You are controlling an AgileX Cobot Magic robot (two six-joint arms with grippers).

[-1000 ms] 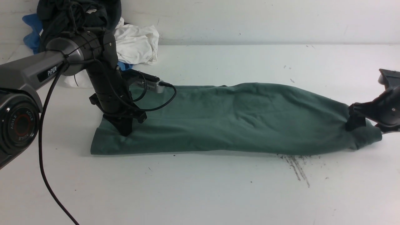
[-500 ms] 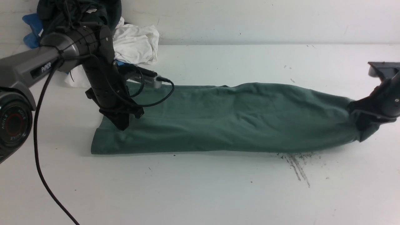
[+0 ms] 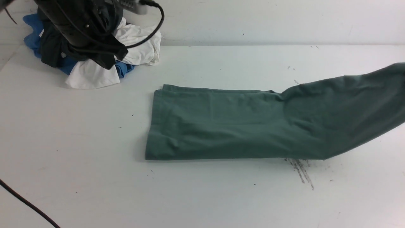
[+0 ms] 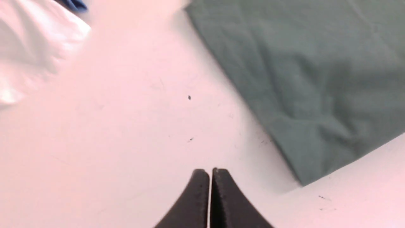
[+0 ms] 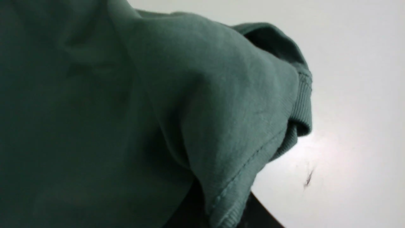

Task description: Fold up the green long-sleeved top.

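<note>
The right gripper is clamped on the ribbed end of the green top, holding it off the table. The rest of the top lies flat. I'd carry that end across low and level, so its edges land square on the flat left hem. The left gripper, pinched shut on nothing, hangs over bare table beside that hem. A second ago it pressed the hem. It has since risen straight up, and the top has slid rightward.

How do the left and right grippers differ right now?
The left gripper is empty, jaws shut; the right gripper is shut on the top. The left hangs above the table, clear of the top; the right holds the top's end lifted off the table. Both are shut.
</note>
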